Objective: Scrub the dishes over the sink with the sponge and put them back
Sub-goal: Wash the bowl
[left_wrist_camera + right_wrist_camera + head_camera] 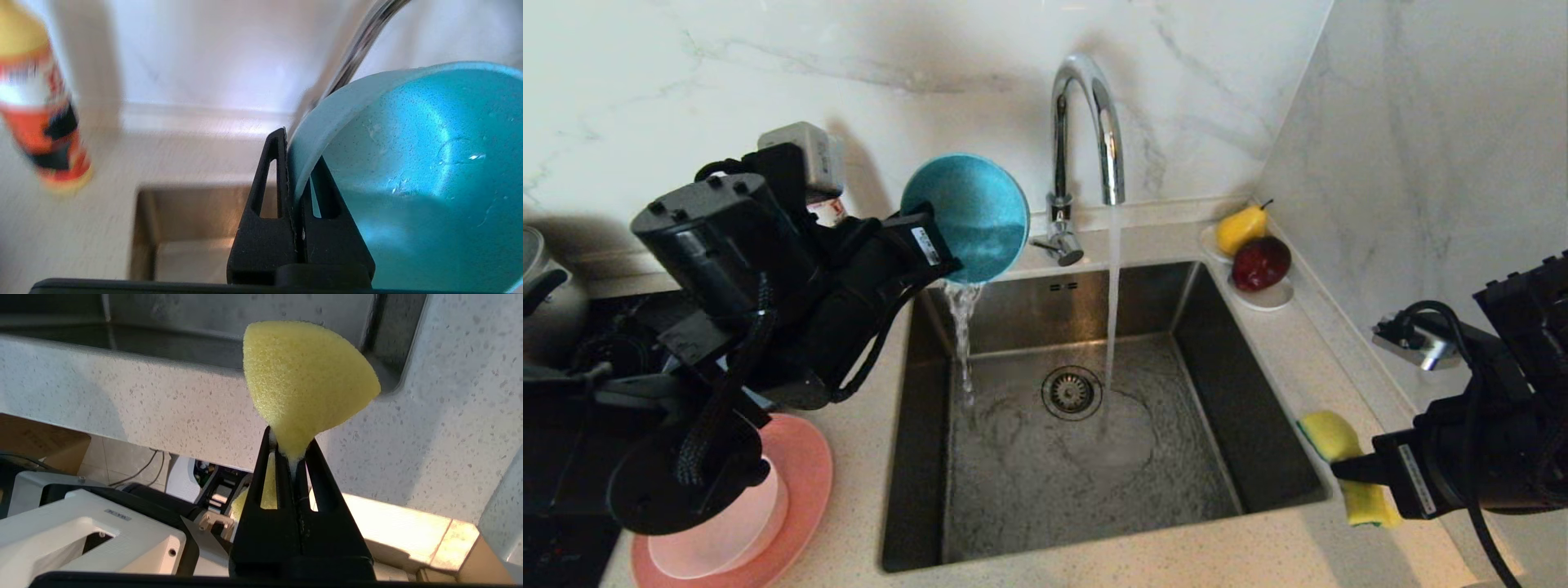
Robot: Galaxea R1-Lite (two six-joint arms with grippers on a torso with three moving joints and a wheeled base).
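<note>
Nearest on the left counter, one pale pink-white bowl (pixel 723 531) sat on one salmon-pink plate (pixel 800 482). At near right, the right gripper (pixel 1339 469) pinched one sponge (pixel 1331 437) beside the sink (pixel 1258 408). Farther left, the left gripper (pixel 943 261) clamped the rim of one teal bowl (pixel 972 212), tilted, spilling water into the basin. One faucet (pixel 1086 122) ran beyond.

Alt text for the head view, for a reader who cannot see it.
The left gripper tips a teal bowl on its side, spilling water into the steel sink beside the running tap. The right gripper pinches a yellow sponge at the sink's right edge.
</note>
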